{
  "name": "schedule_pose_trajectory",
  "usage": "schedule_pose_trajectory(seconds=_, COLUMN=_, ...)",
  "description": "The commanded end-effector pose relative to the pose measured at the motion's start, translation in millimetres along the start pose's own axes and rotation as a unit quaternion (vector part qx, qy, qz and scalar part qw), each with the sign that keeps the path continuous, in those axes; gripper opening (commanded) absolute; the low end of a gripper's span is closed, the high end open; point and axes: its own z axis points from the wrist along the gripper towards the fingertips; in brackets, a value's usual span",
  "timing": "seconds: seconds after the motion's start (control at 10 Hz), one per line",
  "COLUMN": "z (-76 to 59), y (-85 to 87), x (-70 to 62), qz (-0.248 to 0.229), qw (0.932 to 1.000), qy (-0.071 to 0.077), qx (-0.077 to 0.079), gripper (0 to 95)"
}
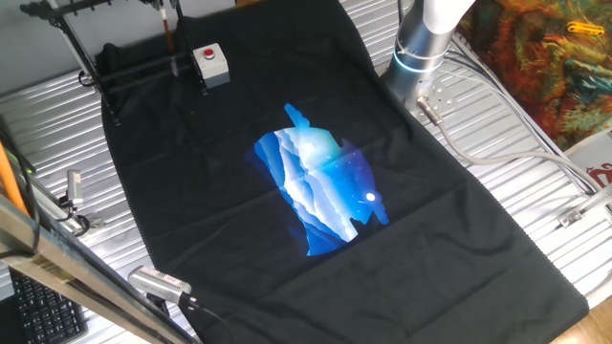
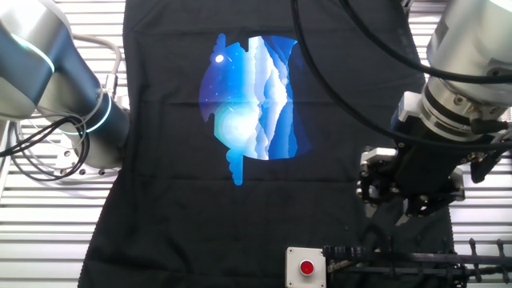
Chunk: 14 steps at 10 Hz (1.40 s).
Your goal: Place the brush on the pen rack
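Black cloth with blue print covers ribbed table. Rack upper left of one view, lower right of other. Brush upright at rack's bar, orange handle showing. Gripper dark, hanging high above rack; finger gap unclear, no brush there. Grey box beside rack.
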Motion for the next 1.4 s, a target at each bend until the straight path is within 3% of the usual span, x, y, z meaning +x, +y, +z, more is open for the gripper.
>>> schedule_pose_trajectory(seconds=0.1, z=0.1, y=-0.1, x=-0.2, qz=0.0, qw=1.0, qy=0.001, qx=0.0, gripper=38.0)
schedule_pose_trajectory(seconds=0.5, z=0.7, y=-3.4, x=-7.1, qz=0.007, qw=1.0, qy=-0.003, qx=-0.001, gripper=38.0)
schedule_pose_trajectory(seconds=0.7, z=2.0, y=-11.2, x=-29.6, qz=0.042, qw=0.9985, qy=-0.033, qx=-0.009, gripper=38.0)
schedule_pose_trajectory(seconds=0.9, z=5.4, y=-14.9, x=-68.5, qz=0.088, qw=0.9937, qy=-0.068, qx=-0.009, gripper=38.0)
schedule_pose_trajectory(seconds=1.0, z=7.6, y=-15.7, x=-85.5, qz=0.102, qw=0.9918, qy=-0.078, qx=-0.003, gripper=38.0)
schedule_pose_trajectory(seconds=1.1, z=12.3, y=-15.1, x=-119.5, qz=0.132, qw=0.9871, qy=-0.092, qx=-0.003, gripper=38.0)
schedule_pose_trajectory(seconds=1.2, z=16.0, y=-12.1, x=-141.8, qz=0.154, qw=0.9834, qy=-0.096, qx=-0.003, gripper=38.0)
schedule_pose_trajectory(seconds=1.3, z=24.9, y=-3.4, x=-178.6, qz=0.183, qw=0.9782, qy=-0.098, qx=0.004, gripper=38.0)
schedule_pose_trajectory(seconds=1.4, z=34.8, y=4.0, x=-202.3, qz=0.212, qw=0.971, qy=-0.111, qx=0.002, gripper=19.0)
